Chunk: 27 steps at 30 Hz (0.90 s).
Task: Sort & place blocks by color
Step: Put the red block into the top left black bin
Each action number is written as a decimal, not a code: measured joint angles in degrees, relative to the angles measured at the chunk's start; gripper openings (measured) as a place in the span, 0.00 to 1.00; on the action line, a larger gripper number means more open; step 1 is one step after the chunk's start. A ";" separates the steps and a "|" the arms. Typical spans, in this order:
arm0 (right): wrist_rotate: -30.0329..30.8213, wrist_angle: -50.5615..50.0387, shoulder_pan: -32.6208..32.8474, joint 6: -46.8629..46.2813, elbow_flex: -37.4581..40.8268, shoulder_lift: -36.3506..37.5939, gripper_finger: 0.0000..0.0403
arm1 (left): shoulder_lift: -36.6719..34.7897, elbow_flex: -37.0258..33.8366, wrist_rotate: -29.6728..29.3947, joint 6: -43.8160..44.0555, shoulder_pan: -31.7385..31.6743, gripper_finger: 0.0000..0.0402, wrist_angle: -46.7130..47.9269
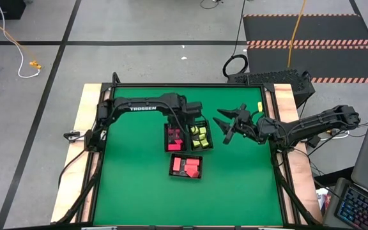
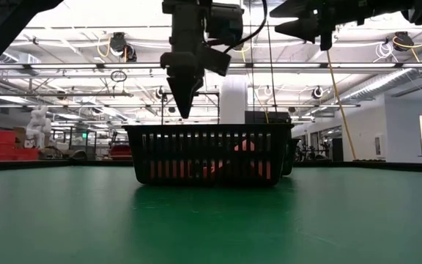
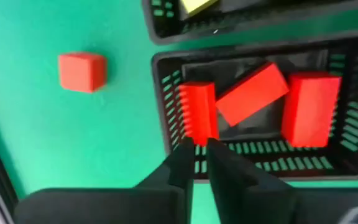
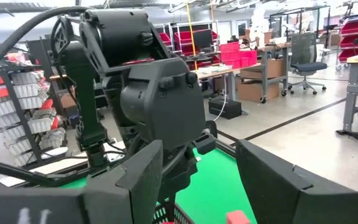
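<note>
My left gripper (image 3: 196,144) points straight down with its fingers shut and nothing between them. It hangs over the edge of a black mesh tray (image 3: 166,99) that holds three red blocks (image 3: 252,93). In the low view its tip (image 2: 184,110) is above the tray rim. A loose red cube (image 3: 82,71) lies on the green mat beside that tray. The neighbouring tray (image 1: 201,137) holds yellow-green blocks (image 1: 200,133). A third tray (image 1: 186,166), nearer the front, holds red blocks. My right gripper (image 1: 225,122) waits open in the air, to the right of the trays.
The three trays stand close together at the middle of the green mat (image 1: 133,185), with bare mat all around them. Wooden boards (image 1: 78,147) edge the table left and right. A laptop (image 1: 363,204) sits off the table at the near right.
</note>
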State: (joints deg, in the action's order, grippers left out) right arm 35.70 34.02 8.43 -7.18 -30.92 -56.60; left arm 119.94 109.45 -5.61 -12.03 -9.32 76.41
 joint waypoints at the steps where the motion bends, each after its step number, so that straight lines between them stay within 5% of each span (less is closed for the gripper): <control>1: 0.00 0.02 0.24 0.00 0.00 0.00 0.49 | 0.00 0.00 0.01 0.48 0.24 0.09 -0.09; 6: 0.00 0.04 0.71 -0.01 0.00 0.00 0.49 | 0.00 -0.04 0.17 2.13 0.55 0.01 -0.07; 16: 0.00 0.03 0.71 -1.64 0.00 0.00 0.49 | 0.00 -0.09 -7.99 -3.54 -3.28 0.11 -5.37; 20: 0.00 0.02 0.71 -2.19 0.00 0.00 0.49 | 0.00 -0.09 -1.63 -3.00 -9.16 0.22 -8.10; 27: 0.03 0.08 0.69 -1.34 0.00 0.00 0.49 | 0.92 -0.17 11.62 5.68 -20.15 0.57 -13.79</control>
State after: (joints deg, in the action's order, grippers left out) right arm 35.73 34.10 9.13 -8.52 -30.92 -56.60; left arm 120.86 109.28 6.01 -6.35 -29.47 62.62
